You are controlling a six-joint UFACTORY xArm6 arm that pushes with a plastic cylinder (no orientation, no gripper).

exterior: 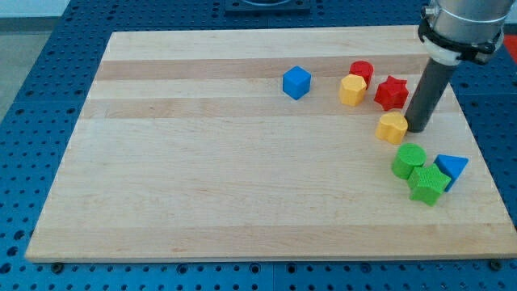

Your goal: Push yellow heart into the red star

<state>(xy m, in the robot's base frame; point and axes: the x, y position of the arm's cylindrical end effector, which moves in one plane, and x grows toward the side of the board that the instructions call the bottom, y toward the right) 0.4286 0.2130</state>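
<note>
The red star (392,93) lies near the board's right side, towards the view's top. A yellow block (393,127) that looks like the heart lies just below it, with a small gap between them. My tip (418,129) rests right beside this yellow block, at its right edge, and below and right of the red star. A second yellow block (352,90), many-sided, sits left of the red star.
A red cylinder (361,72) stands above the second yellow block. A blue cube (296,82) lies further left. A green cylinder (409,160), a green star (428,184) and a blue triangle (450,168) cluster below my tip. The wooden board (202,178) ends close on the right.
</note>
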